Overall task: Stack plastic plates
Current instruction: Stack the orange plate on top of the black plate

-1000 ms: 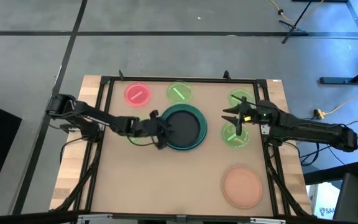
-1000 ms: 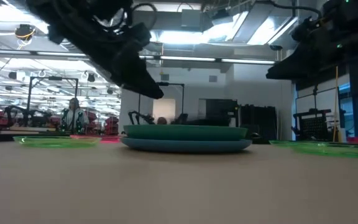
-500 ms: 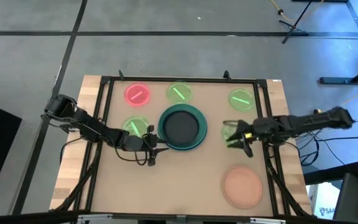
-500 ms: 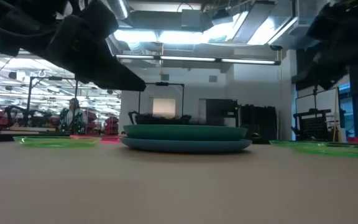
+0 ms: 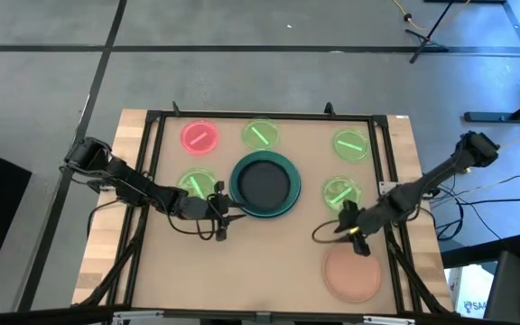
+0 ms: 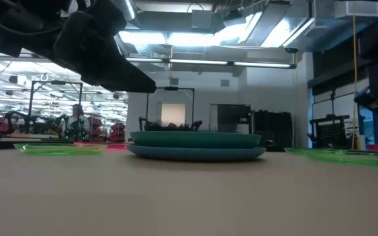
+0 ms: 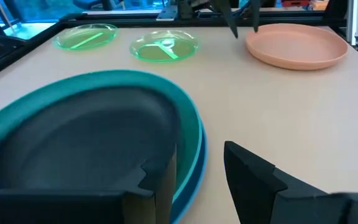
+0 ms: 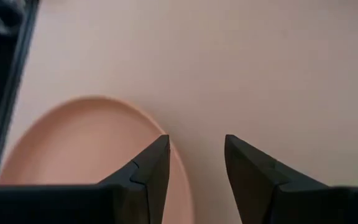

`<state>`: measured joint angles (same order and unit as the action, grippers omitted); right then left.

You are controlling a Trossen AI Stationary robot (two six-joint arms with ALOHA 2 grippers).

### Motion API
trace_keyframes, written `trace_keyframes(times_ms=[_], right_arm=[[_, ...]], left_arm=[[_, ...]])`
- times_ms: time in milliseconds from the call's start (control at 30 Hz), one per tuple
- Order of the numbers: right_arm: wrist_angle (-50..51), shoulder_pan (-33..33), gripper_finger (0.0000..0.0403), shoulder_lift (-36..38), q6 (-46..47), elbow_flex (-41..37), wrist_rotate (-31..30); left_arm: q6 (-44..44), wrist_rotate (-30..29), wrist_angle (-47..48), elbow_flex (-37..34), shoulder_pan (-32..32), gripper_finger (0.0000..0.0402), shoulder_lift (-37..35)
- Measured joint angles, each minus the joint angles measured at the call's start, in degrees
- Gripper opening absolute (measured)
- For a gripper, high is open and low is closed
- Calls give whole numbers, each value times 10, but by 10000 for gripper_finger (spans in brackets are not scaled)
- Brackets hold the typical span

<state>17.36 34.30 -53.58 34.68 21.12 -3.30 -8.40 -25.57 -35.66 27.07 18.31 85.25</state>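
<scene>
While the stack of 3 plates sits at the centre of the high view, both grippers are held low over the tabletop on either side of it. The stack is made of a black plate nested in a teal plate, with a blue plate seen beneath in the low view.

The left gripper is positioned just left of the stack, at its lower-left edge. In the left wrist view its fingers are spread apart, with the stack's rim lying between them but not clasped.

The right gripper is placed in the lower right of the high view, just above the peach plate. In the right wrist view its fingers are spread, and the rim of the peach plate passes by 1 finger while the other is over bare tabletop; contact cannot be told.

4 green plates are spread flat around the stack: 1 at upper centre, 1 at upper right, 1 at right of the stack, and 1 at left of it, close behind the left arm. A pink-red plate lies at the upper left of the tabletop.
</scene>
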Motion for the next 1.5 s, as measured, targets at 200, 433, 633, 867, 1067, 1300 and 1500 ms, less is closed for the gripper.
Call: trace_keyframes(times_ms=[200,433,633,867,1067,1300,1500], right_arm=[[-7,18,147,-55,0,0,-2],[-14,18,143,-90,-4,0,18],[-27,18,93,-105,-4,0,33],[-32,17,32,-130,-5,0,33],[-46,17,6,-126,-10,0,16],[-77,-22,3,-101,-8,2,-8],[-79,-109,3,-80,-37,44,-32]], left_arm=[[0,-7,1,0,0,128,0],[0,-7,2,0,0,128,0],[0,-7,3,0,0,128,0],[0,-6,3,0,0,128,0],[0,-8,3,0,0,128,0],[0,-24,23,1,5,128,-19],[-4,-86,113,1,34,128,-94]])
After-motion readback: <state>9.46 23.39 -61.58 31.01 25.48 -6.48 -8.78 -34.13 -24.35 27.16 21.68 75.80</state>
